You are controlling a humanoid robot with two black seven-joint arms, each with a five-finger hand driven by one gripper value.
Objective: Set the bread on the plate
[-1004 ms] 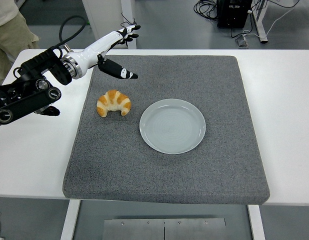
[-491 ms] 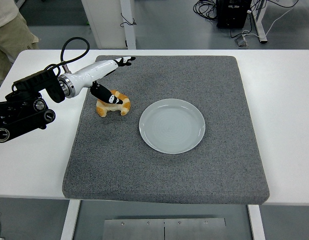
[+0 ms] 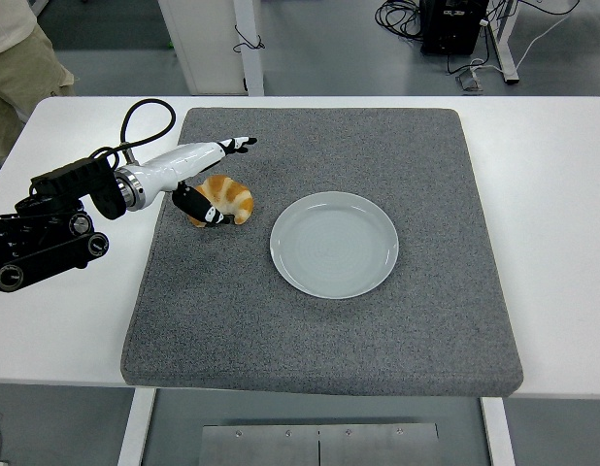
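The left hand point(image 3: 205, 180) reaches in from the 9 o'clock side of the table point(image 3: 67, 320) and is at the bread point(image 3: 225, 198). Its white back lies over the far side of the bread, with the long fingers point(image 3: 240, 144) stretched out toward 2 to 3 o'clock and not bent around anything. The black thumb point(image 3: 195, 205) curls under at the near left side of the bread and touches it. So the hand is partly closed on the bread, thumb against it, but the grasp is not complete; the bread rests on the mat point(image 3: 319, 320).

The bread is a croissant, golden with pale stripes. It lies on the grey mat at about 9 o'clock from the plate point(image 3: 334, 244), near to it but not touching.

The plate is round and pale, and it sits close to the middle of the mat. Nothing lies in it.

A person point(image 3: 18, 58) in light clothes stands at the 11 o'clock corner of the picture.
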